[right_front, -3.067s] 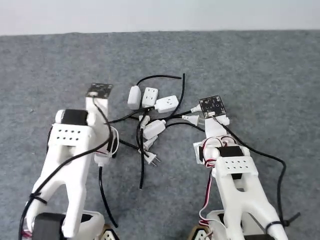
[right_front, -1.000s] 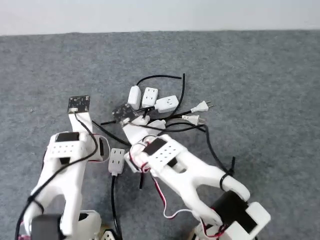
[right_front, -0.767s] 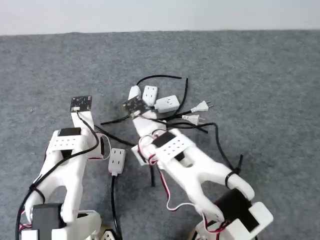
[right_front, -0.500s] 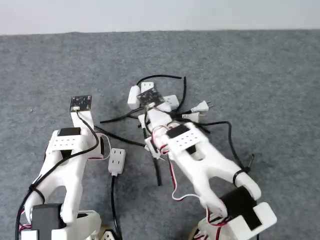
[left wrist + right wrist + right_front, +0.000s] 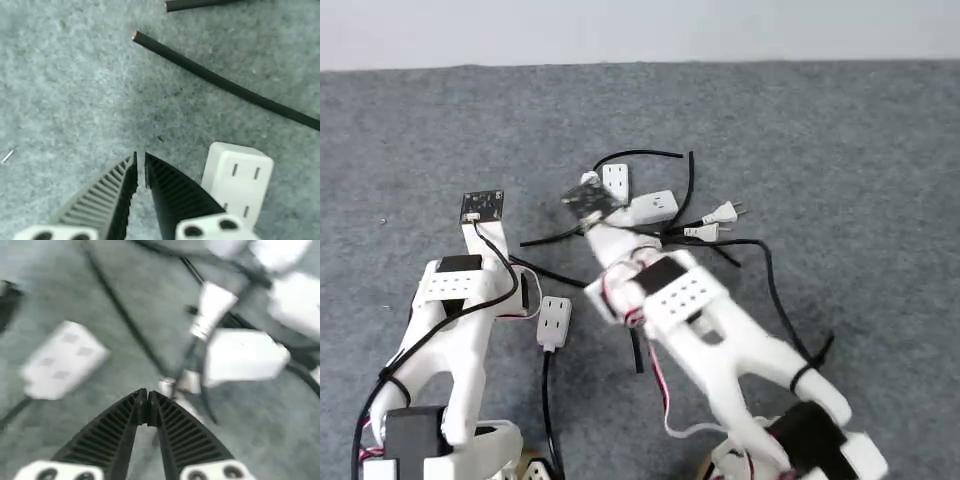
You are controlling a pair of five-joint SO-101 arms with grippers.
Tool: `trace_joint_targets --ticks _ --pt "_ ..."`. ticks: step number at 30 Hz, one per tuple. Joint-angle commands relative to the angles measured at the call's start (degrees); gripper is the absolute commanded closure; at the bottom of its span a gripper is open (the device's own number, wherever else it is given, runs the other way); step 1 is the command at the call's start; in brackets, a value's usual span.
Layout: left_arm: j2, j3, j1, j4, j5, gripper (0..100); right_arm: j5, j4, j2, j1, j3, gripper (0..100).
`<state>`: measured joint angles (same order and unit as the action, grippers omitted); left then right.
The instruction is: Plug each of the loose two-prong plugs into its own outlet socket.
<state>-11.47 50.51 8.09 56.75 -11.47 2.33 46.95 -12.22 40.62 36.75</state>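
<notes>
– Right gripper [image 5: 147, 396] is pinched shut on nothing, sitting over the tangle of cords in the middle of the grey mat [image 5: 840, 130]. Three seconds back that arm was over by the loose plugs [image 5: 720, 212], on the side toward the mat's right edge. Since then it has swung across to the socket blocks [image 5: 655, 207], and in the last half second it slid a bit further left.

– So the plugs got left behind?

– Yep. Both lie free, prongs pointing at the right edge, not in anything, so nothing's plugged yet. Left gripper [image 5: 140, 159] is closed down to a sliver and empty too, with the lone socket [image 5: 237, 182] face up just beside it. Earlier that socket was tucked tight against the left arm. Now it's out in the open on the near-left part of the mat, its cord [image 5: 546, 400] trailing to the near edge.

– Reads more like shuffling than plugging.
</notes>
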Motion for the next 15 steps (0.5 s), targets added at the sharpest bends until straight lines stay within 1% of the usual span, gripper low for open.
trace_joint_targets --ticks 1,4,6,8,10,15 --pt "0.09 -2.33 0.35 -1.05 0.70 98 -1.32 -0.57 -1.98 3.82 1.23 99.0" --pt "0.09 -2.33 0.35 -1.14 0.70 98 -3.34 0.04 3.74 3.47 1.05 99.0" --pt "0.09 -1.89 0.35 -2.11 0.70 98 -3.25 0.84 8.22 1.63 0.79 99.0" --pt "0.35 -1.80 0.35 -2.46 0.70 98 -3.43 4.35 10.86 -0.48 -2.29 99.0" --pt "0.35 -1.80 0.35 -2.46 0.70 98 -3.34 6.11 12.09 -1.89 -4.48 99.0" --pt "0.53 -1.80 0.35 -2.55 0.70 98 -3.16 5.93 12.53 -6.99 -4.84 99.0"
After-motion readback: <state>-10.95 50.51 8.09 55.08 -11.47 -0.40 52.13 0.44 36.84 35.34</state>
